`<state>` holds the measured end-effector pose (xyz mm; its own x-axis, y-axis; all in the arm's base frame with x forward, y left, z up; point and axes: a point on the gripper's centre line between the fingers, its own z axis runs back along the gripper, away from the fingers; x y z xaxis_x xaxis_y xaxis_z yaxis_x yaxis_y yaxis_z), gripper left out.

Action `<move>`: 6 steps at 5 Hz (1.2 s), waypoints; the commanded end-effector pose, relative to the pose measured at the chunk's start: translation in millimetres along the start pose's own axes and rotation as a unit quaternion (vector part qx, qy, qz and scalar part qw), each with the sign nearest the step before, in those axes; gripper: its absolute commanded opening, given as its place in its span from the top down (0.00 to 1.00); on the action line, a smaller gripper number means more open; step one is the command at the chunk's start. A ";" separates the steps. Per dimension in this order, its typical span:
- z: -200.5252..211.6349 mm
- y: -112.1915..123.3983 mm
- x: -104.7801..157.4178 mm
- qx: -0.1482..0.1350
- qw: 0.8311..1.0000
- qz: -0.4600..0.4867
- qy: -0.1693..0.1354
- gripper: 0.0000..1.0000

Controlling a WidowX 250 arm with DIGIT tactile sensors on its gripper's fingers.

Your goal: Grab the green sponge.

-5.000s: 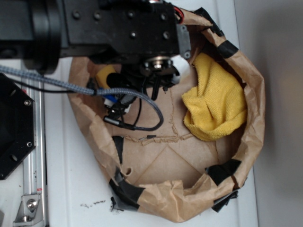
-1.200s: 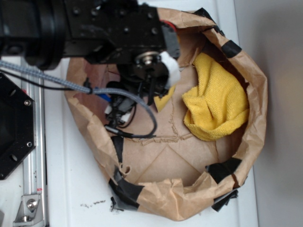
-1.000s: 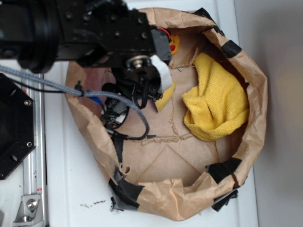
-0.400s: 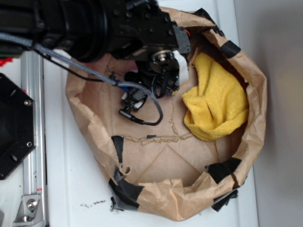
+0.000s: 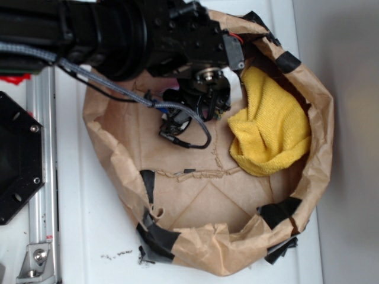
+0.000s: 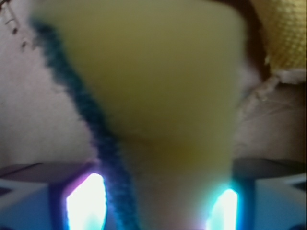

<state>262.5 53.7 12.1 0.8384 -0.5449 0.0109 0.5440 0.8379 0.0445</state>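
Note:
The green sponge [image 6: 153, 81] fills the wrist view as a blurred pale yellow wedge with a dark blue-green edge down its left side. It narrows toward the bottom between the two lit fingers. My gripper [image 6: 153, 196] is shut on it, with a pad [image 6: 84, 201] against each side. In the exterior view the gripper [image 5: 204, 103] hangs inside the brown paper bag [image 5: 118, 160], near the back and just left of the towel. There the arm hides the sponge.
A large yellow terry towel [image 5: 269, 127] lies bunched against the bag's right wall and shows at the wrist view's top right [image 6: 285, 28]. A black cable [image 5: 189, 139] loops below the gripper. A metal rail [image 5: 41, 177] and a black plate [image 5: 15, 160] stand left of the bag.
The arm has shifted a little to the right, toward the towel. The sponge, seen poking out under the gripper a second ago, went with it and is now covered.

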 end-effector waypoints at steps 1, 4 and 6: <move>6.3 5.6 -1.5 0.003 1.000 0.017 -0.008 1.00; 105.6 -4.5 22.5 0.011 0.996 0.083 -0.045 1.00; 150.4 -30.6 49.5 -0.015 0.986 0.165 -0.002 1.00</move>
<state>273.8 -0.6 148.1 0.9743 -0.2239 -0.0228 0.2239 0.9746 -0.0036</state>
